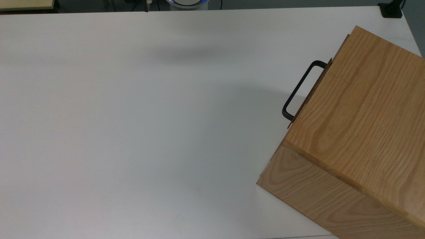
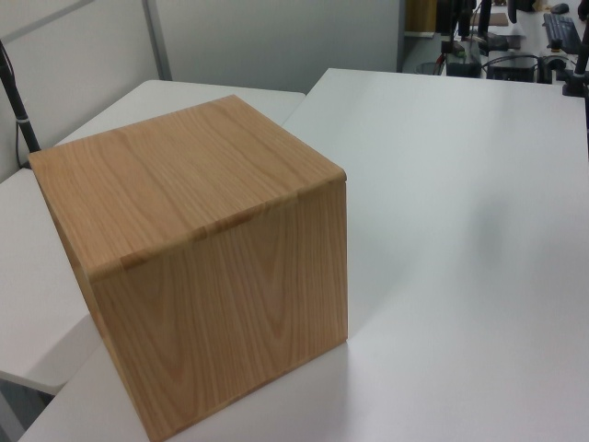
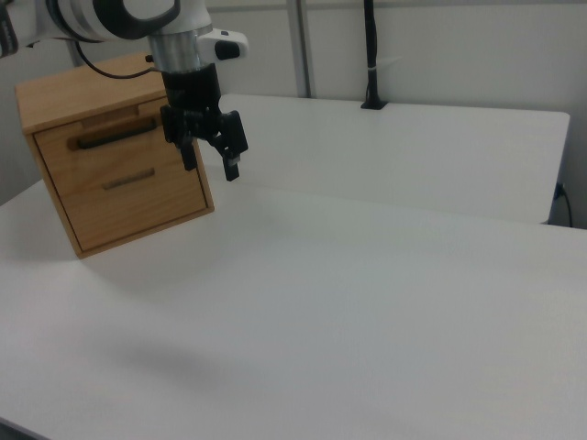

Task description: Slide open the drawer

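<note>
- So the drawer is the upper one in the wooden box, sitting at the far left of the right view. It looks fully shut to me, front panel flush with the casing.
- Its black bar handle runs sideways across the drawer front, tilting up a bit toward the right view's right. In the top view the same handle sticks out of the box toward the top view's left, over bare white table.
- The gripper hangs in the air pointing down, just off the right end of the handle in the right view, nearer the camera than the drawer front as far as I can judge. The fingers are spread apart and there's nothing between them.
- The bit that matters: the handle lies to the left of the fingers in the right view, long axis roughly horizontal. I'd guess the gripper has to shift left and in toward the box so the jaws end up above and below the bar.
- Nothing done yet on the task, I'd say. The pull would then go straight out from the drawer front.
- Left view just gives the back and side of the box.
</note>
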